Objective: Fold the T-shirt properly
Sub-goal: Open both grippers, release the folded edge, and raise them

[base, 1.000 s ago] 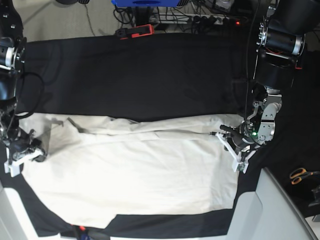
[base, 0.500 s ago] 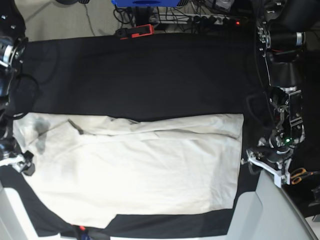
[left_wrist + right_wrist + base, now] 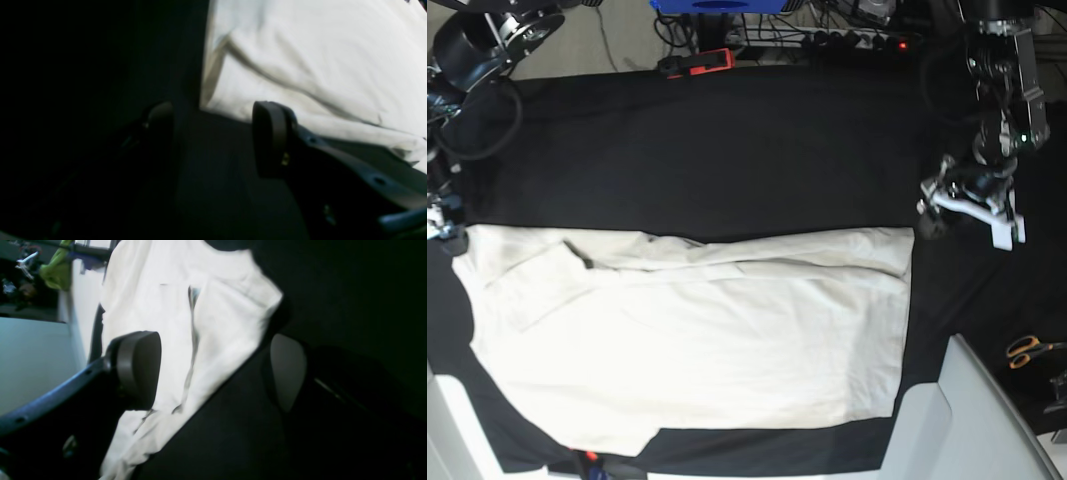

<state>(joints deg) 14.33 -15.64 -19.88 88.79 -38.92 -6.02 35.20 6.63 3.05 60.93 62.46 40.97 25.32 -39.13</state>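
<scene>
Lying flat along the desk's (image 3: pixel 727 140) near edge, T-shirt (image 3: pixel 697 340) folded once lengthwise; crosswise folds left. Left gripper (image 3: pixel 967 205) and right gripper (image 3: pixel 213 370) jaws spread, empty, beside its ends.

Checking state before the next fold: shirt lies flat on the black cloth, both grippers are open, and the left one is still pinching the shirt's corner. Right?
Not quite. The left gripper holds nothing: the left wrist view shows only black cloth between its open jaws, with the T-shirt edge lying beyond them. The rest stands: the right gripper is open too, and the shirt lies flat.
</scene>
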